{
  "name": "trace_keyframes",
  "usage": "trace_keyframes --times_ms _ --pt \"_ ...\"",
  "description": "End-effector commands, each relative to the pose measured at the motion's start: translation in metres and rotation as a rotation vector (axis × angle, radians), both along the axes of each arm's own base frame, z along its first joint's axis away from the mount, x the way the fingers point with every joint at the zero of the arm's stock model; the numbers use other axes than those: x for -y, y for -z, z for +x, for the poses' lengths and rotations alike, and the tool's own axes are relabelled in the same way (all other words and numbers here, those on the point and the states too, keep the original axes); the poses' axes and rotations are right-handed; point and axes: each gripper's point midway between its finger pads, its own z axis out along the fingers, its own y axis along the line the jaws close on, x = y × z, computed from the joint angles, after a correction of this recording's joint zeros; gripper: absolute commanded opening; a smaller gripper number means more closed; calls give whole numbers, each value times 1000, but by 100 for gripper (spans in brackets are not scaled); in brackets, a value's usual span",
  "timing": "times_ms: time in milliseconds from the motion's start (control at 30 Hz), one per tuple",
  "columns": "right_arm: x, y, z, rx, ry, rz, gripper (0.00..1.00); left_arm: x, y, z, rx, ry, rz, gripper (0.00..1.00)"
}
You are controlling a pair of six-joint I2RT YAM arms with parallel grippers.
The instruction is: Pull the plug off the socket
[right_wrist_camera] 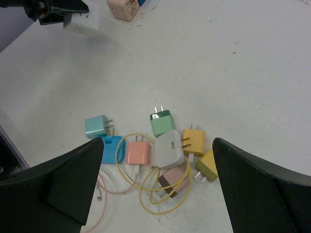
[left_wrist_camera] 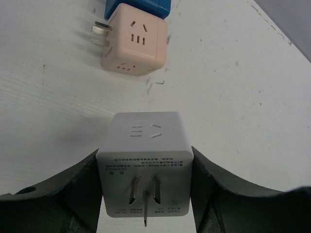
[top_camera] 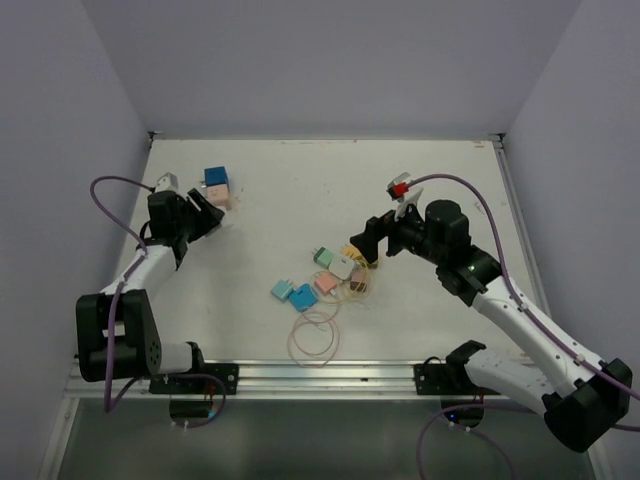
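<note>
One white cube plug [left_wrist_camera: 143, 165], prongs toward the camera, clamped between the two fingers of the left hand [left_wrist_camera: 145, 180]. One pink cube socket [left_wrist_camera: 136, 39] lying on the desk [left_wrist_camera: 243, 121] just beyond the plug, not touching it. One blue cube [left_wrist_camera: 141, 7] against the socket's far side. Right hand [right_wrist_camera: 158, 145]: fingers wide apart, holding nothing, over a heap of eight small chargers [right_wrist_camera: 137, 153] and a yellow and a pink cable [right_wrist_camera: 146, 194].

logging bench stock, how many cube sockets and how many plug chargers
cube sockets: 3 (white cube, peach cube, blue cube)
plug chargers: 8 (teal charger, blue charger, pink charger, white charger, green charger, orange charger, yellow charger, brown charger)
total: 11
</note>
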Motion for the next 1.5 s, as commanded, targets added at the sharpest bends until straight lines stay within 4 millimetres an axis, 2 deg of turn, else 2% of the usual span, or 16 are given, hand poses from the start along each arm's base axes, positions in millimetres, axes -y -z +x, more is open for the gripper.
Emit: trace_keyframes --times_ms 0,33,233,267,300,367,400,600,633,700,733,800,833,933,1133,1467 --pt "10 6 -7 -1 27 -15 98 -1 -20 28 133 16 -31 0" --pt "8 5 -10 -2 11 -5 98 -2 -7 30 101 15 -43 0" --pt "6 9 -19 -25 -16 15 98 -2 19 50 70 41 -118 0" --pt "6 10 -19 -27 -16 15 98 3 21 51 68 66 -144 0" --pt "6 10 -19 -26 -16 16 98 6 31 53 47 81 -166 0" --pt "6 10 -21 -29 -18 17 98 12 29 59 71 130 -210 2" --pt "6 10 -21 -28 -19 16 98 13 38 60 52 135 -226 4" --pt "6 13 -23 -38 -25 15 98 2 58 58 17 128 -248 27" --pt "6 15 -23 -43 -27 11 98 -4 63 55 0 110 -248 35" --pt "6 17 -24 -49 -29 9 98 -12 68 52 -16 84 -229 43" --pt "5 17 -24 -49 -31 9 98 -18 71 49 -40 66 -224 53" --pt "5 18 -24 -52 -31 12 98 -25 80 45 -77 45 -193 66" --pt "4 18 -24 -55 -34 13 98 -31 81 46 -84 31 -180 76" --pt "3 19 -23 -61 -38 15 98 -36 88 45 -110 32 -175 87" --pt "4 22 -25 -69 -39 11 99 -46 94 39 -131 6 -188 93" --pt "2 27 -27 -82 -51 12 99 -62 76 35 -98 -36 -204 98"
